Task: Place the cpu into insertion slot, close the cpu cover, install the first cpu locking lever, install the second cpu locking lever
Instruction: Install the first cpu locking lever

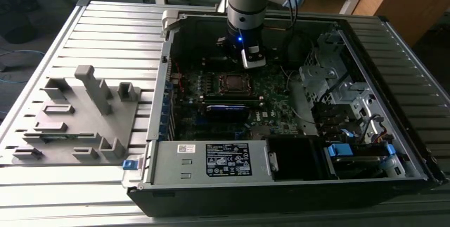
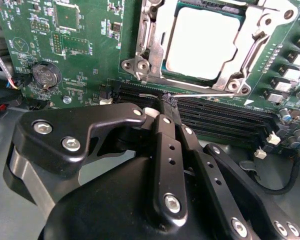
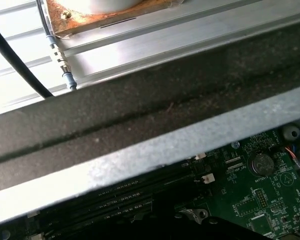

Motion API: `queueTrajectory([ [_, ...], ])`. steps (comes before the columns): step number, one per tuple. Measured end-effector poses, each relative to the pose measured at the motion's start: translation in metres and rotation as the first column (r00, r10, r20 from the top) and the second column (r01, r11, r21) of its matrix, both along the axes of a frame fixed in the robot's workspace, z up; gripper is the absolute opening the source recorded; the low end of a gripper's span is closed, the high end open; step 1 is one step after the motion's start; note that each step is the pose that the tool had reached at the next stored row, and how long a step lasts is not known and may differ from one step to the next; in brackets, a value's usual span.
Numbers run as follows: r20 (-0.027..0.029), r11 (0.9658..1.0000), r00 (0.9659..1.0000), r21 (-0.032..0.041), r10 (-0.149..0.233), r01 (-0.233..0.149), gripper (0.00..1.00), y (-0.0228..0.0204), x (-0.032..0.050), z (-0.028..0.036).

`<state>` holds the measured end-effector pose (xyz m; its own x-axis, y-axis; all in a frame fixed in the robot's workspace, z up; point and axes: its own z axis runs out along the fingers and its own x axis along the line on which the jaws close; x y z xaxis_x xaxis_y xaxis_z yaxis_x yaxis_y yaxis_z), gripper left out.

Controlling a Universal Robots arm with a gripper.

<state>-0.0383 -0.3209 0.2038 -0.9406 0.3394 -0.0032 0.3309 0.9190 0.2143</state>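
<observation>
Nothing legible to call out. A black-and-white label [image 1: 227,159] sits on the power supply [image 1: 176,170], its lines too small to read. In the second wrist view, white lettering dots the green motherboard [image 2: 80,50], equally illegible.

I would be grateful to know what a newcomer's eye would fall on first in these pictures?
The open computer case on the ribbed metal table stands out first, with the robot arm reaching down into it. In the second wrist view, the bright silvery cpu lies framed by the cpu cover, just beyond the black gripper, its fingers together. A grey fixture stands at the exterior view's left.
</observation>
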Motion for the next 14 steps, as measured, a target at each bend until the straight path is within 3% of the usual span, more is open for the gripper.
queueTrajectory([
  [6,0.0001,1.0,1.0,-0.0009,0.0,0.0,0.1,0.0001,0.0,-0.0004],
  [14,0.0014,1.0,1.0,-0.0077,0.0,0.0,0.1,0.0,0.0,-0.0032],
])
